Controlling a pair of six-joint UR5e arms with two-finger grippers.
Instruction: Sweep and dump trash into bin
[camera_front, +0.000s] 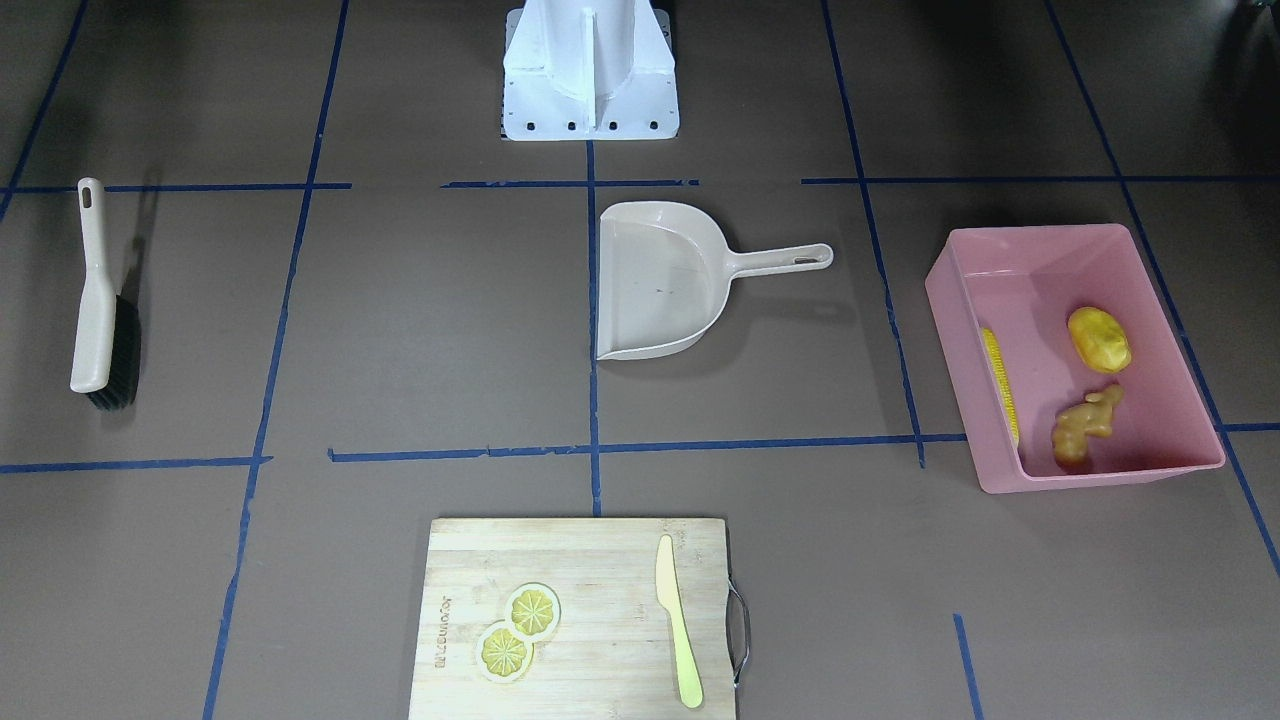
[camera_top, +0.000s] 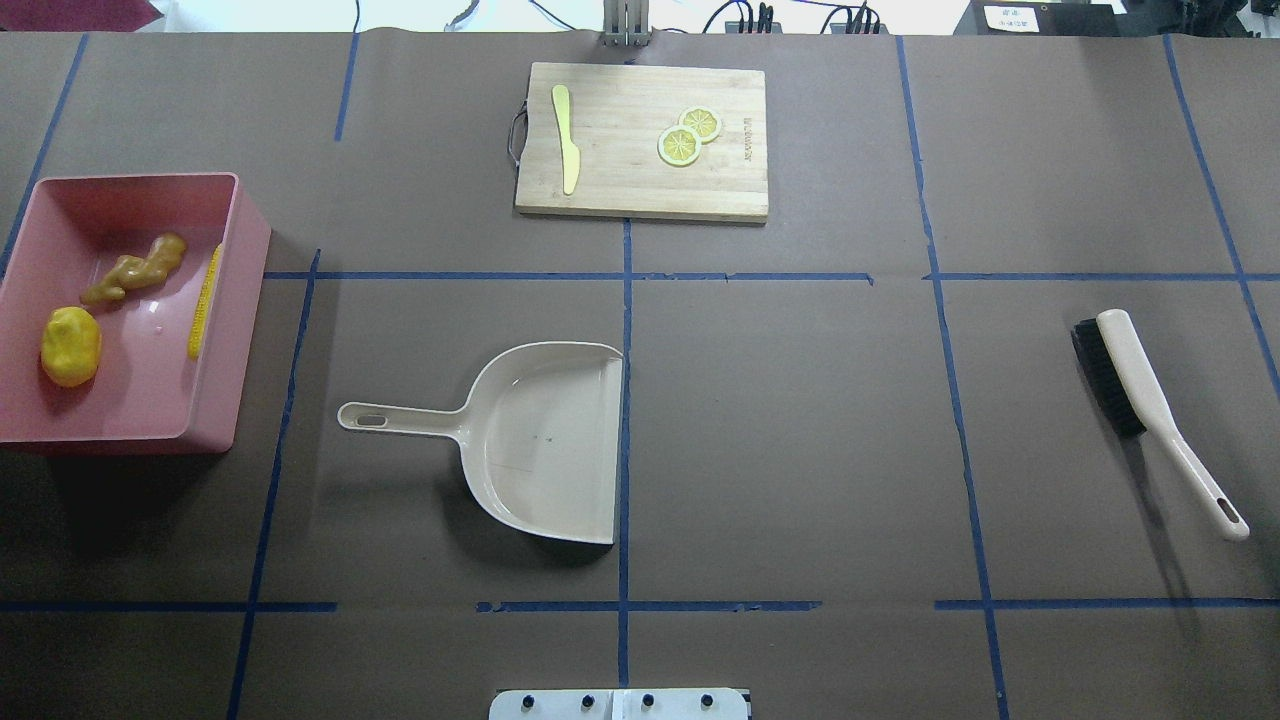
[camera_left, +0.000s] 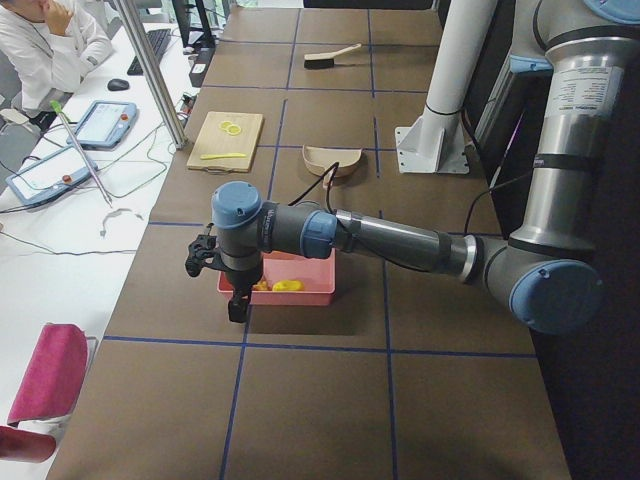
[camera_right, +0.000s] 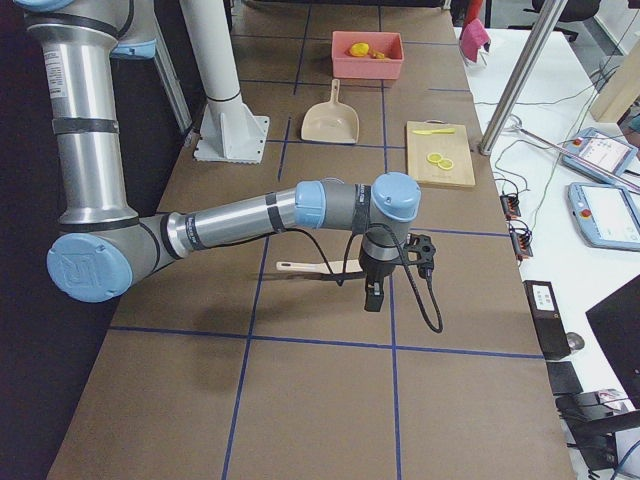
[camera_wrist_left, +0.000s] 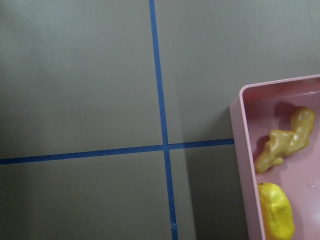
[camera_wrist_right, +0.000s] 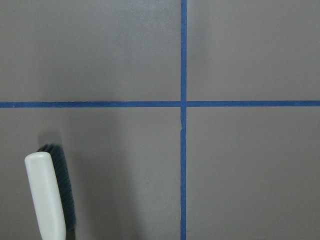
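The pink bin (camera_front: 1040, 232) (camera_top: 140, 180) holds all three trash pieces: the corn cob (camera_front: 1000, 385) (camera_top: 205, 302) along one wall, the potato-like lump (camera_front: 1098, 339) (camera_top: 70, 346) and the ginger root (camera_front: 1085, 425) (camera_top: 132, 268). The left wrist view shows the bin's corner (camera_wrist_left: 239, 150) with ginger (camera_wrist_left: 285, 140) and lump (camera_wrist_left: 276, 212). My left gripper (camera_left: 236, 305) hangs above the table just outside the bin's end. My right gripper (camera_right: 372, 298) hangs near the brush. Both show only in side views; I cannot tell if they are open or shut.
A beige dustpan (camera_front: 660, 285) (camera_top: 545, 440) lies empty mid-table. A brush (camera_front: 100, 300) (camera_top: 1140, 390) (camera_wrist_right: 47, 200) lies at my right. A wooden cutting board (camera_top: 640, 180) with two lemon slices (camera_top: 690, 135) and a pale knife (camera_top: 566, 150) sits at the far edge.
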